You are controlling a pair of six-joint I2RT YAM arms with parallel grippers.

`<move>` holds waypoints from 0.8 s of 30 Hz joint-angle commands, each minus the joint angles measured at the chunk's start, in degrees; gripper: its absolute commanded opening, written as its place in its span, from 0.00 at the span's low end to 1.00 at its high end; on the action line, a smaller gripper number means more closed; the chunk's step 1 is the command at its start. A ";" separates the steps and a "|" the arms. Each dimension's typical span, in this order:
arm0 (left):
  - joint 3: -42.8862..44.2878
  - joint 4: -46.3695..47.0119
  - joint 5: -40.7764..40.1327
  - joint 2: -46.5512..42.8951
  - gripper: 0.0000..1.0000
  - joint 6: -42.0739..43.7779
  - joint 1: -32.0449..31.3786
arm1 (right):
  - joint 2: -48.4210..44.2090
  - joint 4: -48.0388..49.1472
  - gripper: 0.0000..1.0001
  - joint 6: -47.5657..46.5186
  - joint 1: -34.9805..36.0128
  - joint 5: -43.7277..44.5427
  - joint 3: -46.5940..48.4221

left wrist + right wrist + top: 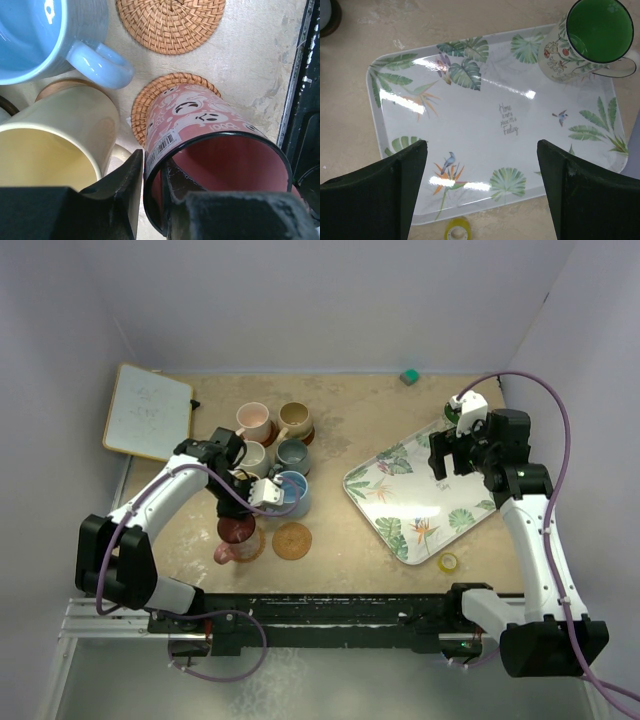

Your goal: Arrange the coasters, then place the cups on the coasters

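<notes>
My left gripper (152, 162) (243, 512) is shut on the red cup (215, 145) (237, 530): one finger is inside the rim, the other against the outer wall. The cup sits tilted on a woven coaster (150, 100). Beside it lies an empty woven coaster (170, 22) (292, 540). The light blue cup (40, 35) and the yellow cup (55, 145) stand close by, only the yellow one on a coaster. The pink (252, 420), tan (293, 418) and slate (293, 453) cups stand behind them. My right gripper (481, 150) (455, 450) hangs open above the tray, short of the green cup (592, 37).
The leaf-patterned tray (470, 125) (420, 500) lies at the right with the green cup in its far corner. A small yellow tape roll (457, 231) (449, 562) lies by its near edge. A whiteboard (148, 410) sits at the back left, and a small green block (408, 376) at the back wall.
</notes>
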 commanded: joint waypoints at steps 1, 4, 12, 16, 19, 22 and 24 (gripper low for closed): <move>2.49 0.11 2.06 -2.75 0.19 -0.03 0.32 | 0.08 0.90 0.92 -0.46 -0.23 -1.22 0.68; 2.86 -0.16 1.84 -4.16 0.22 -0.60 0.33 | 0.09 0.80 0.92 -0.52 -0.24 -1.18 0.85; 5.27 -1.47 2.50 -7.52 0.41 -3.15 0.28 | 0.58 0.41 0.92 -0.51 -0.24 0.11 1.94; 6.87 -0.10 3.04 -10.12 0.46 -7.09 0.27 | 2.21 -0.09 0.93 -0.43 -0.28 2.36 3.79; 6.91 4.27 1.85 -12.58 0.51 -12.72 0.32 | 4.29 -0.18 0.93 -0.68 -0.25 4.39 5.35; 6.77 9.57 1.01 -15.09 0.57 -18.88 0.33 | 7.24 0.41 0.93 -1.83 -0.27 6.39 6.73; 6.55 12.98 1.07 -16.74 0.61 -23.18 0.25 | 9.60 0.80 0.93 -2.73 -0.25 8.20 7.64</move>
